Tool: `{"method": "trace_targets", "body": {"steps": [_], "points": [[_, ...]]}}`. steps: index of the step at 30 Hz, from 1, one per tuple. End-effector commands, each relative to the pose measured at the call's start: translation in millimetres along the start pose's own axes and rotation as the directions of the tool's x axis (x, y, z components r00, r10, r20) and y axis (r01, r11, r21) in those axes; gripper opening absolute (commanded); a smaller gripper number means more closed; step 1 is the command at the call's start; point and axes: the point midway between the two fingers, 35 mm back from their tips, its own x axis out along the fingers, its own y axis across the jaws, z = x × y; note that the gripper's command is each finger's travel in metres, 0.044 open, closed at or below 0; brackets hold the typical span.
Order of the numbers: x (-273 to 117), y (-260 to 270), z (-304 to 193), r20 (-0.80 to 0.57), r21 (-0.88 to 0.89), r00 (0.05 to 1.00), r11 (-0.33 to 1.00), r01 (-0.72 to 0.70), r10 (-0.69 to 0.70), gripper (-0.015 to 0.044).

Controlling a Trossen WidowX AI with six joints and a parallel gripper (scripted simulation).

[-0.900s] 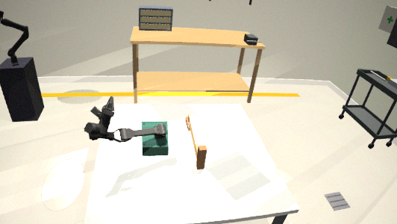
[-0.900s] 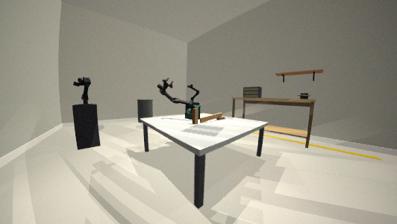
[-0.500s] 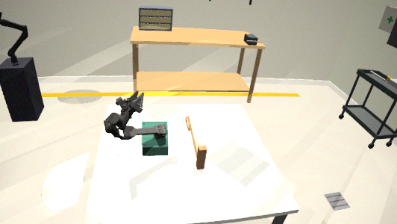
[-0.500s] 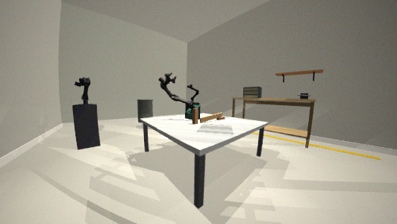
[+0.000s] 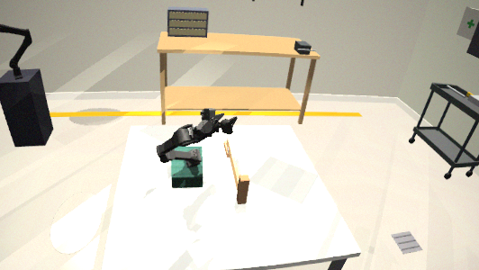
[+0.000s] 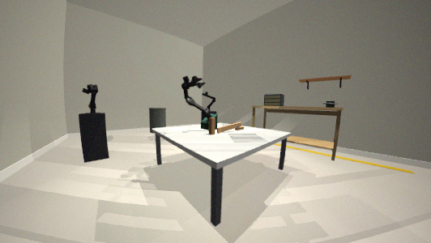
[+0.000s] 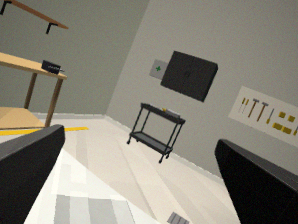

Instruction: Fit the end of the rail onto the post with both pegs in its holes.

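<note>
Clearly the rail [image 5: 232, 163] lies on the table [image 5: 288, 225], one end by the post [image 5: 243, 189], not gripped. High near the arm's base, the gripper [image 5: 227, 123] points out across the room, spread and empty. Best to descend squarely, straddling the rail near the post before pinching.

We see the rail [image 5: 232, 163] as a long, thin plank of light wood near the middle of the top view, running from upper left to lower right on the white table. Its lower end meets the post [image 5: 243, 189], a short upright block of darker tan wood; whether the pegs are seated we cannot tell. Its upper end [image 5: 227, 148] sits at a small wooden piece, too small to make out. In the exterior view the rail [image 6: 229, 127] slopes slightly up toward the right from the post [image 6: 211, 125].
</note>
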Motion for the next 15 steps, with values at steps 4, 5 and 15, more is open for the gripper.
{"method": "trace_targets", "body": {"steps": [4,5,15], "points": [[81.8,-1.6,-71.8,-0.253,0.029,0.963,0.996,-0.088,0.093,0.0440],[94.0,0.2,-85.3,-0.297,0.035,0.949,0.994,-0.104,0.109,0.0440],[182.4,50.7,-227.9,-0.677,0.092,0.680,0.950,-0.299,0.280,0.0440]]}}
